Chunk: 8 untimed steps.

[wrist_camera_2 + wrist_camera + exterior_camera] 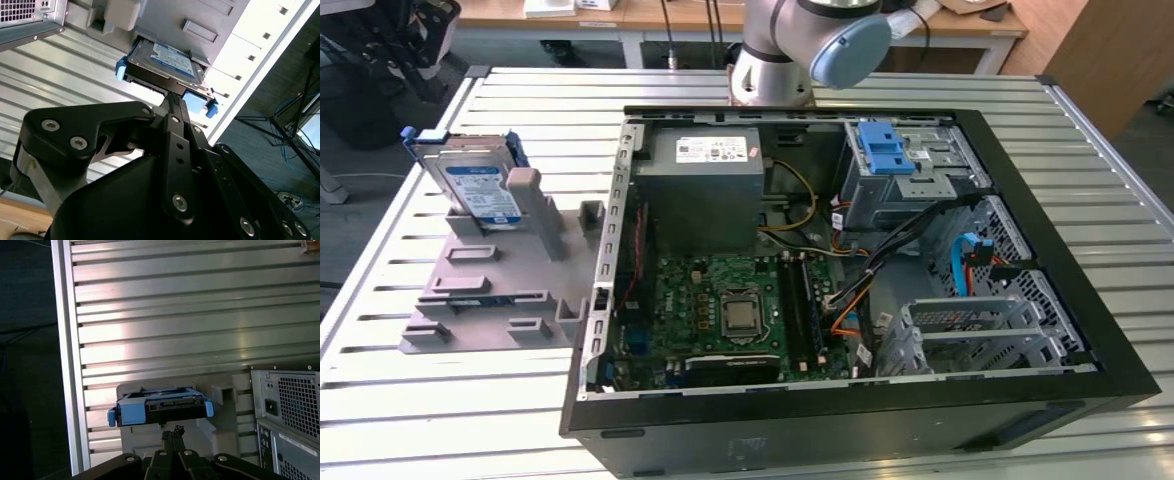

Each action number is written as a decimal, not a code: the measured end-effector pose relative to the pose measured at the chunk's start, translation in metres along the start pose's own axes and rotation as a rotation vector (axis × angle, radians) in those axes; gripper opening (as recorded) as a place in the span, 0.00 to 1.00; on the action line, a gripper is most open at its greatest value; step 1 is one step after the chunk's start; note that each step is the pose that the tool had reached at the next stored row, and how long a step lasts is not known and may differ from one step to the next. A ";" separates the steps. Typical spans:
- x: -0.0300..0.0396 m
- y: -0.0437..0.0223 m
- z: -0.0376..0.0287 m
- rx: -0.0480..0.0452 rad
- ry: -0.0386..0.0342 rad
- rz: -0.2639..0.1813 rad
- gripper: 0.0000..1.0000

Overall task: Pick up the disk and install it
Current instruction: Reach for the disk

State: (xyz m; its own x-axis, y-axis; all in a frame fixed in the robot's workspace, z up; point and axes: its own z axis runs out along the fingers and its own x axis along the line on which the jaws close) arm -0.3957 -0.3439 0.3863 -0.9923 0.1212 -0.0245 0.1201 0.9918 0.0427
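One disk [478, 185] stands on edge in one grey slotted stand [494, 290] on the slatted metal table [454, 400], just beside the single open computer case [854, 412], on the exterior view's left. One arm [817, 40] rises behind the case. The exterior view looks into the case: one grey power supply [707, 165], one green board [734, 305] and one light-blue latch piece [887, 150] on a metal cage. The second wrist view gives the disk's labelled face [167, 60] with the gripper [172, 102] near it but apart. The first wrist view gives the disk's connector edge [160, 408] in its blue bracket, above the gripper [172, 432]. The black fingers seem pressed together at their tips, pinching nothing
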 end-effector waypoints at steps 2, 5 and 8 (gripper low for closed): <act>0.0032 -0.0003 0.0012 0.0051 -0.0008 0.000 0.11; 0.0036 -0.0004 0.0016 0.0116 -0.0015 0.000 0.11; 0.0036 -0.0004 0.0017 0.0119 -0.0015 0.000 0.11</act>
State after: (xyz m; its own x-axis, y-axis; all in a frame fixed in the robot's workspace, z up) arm -0.3993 -0.3438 0.3845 -0.9923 0.1212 -0.0261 0.1204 0.9922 0.0308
